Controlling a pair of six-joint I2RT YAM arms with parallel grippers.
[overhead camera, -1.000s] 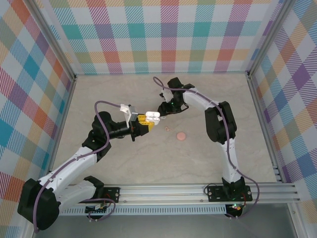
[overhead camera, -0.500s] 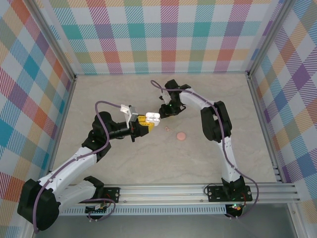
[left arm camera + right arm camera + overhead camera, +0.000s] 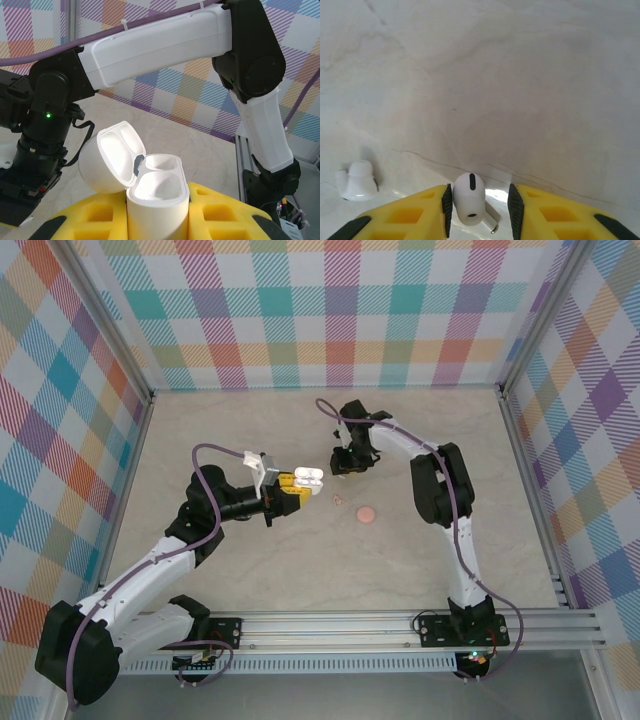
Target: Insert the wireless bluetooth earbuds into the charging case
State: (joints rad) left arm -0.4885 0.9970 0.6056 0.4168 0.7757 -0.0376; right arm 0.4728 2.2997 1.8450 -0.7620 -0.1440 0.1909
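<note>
The left gripper (image 3: 290, 490) is clamped on the case (image 3: 309, 477). In the left wrist view the case (image 3: 157, 197) stands upright between the yellow pads (image 3: 90, 220). Its lid (image 3: 112, 155) is swung open toward 10 o'clock, and both wells (image 3: 157, 181) look empty.

From above, the right gripper (image 3: 345, 462) sits near the case at its 2 o'clock, tips down at the table (image 3: 250, 430), and it is the arm nearer the earbuds.

The right wrist view adds what the top view cannot resolve. One earbud (image 3: 469, 196) lies between the jaws, touching the left pad (image 3: 447, 202) with a gap on the right. The jaws therefore stand partly open around it, not yet gripping. Its body runs 12 to 6, and the stem angles off toward 4 o'clock. The second earbud (image 3: 357, 186) lies on the table at 9 o'clock, apart from the fingers.

The next move probably turns on pinching across that body, then carrying it toward 8 o'clock to the case. The pink disc (image 3: 366, 513) lies at 5 o'clock, out of the way.
</note>
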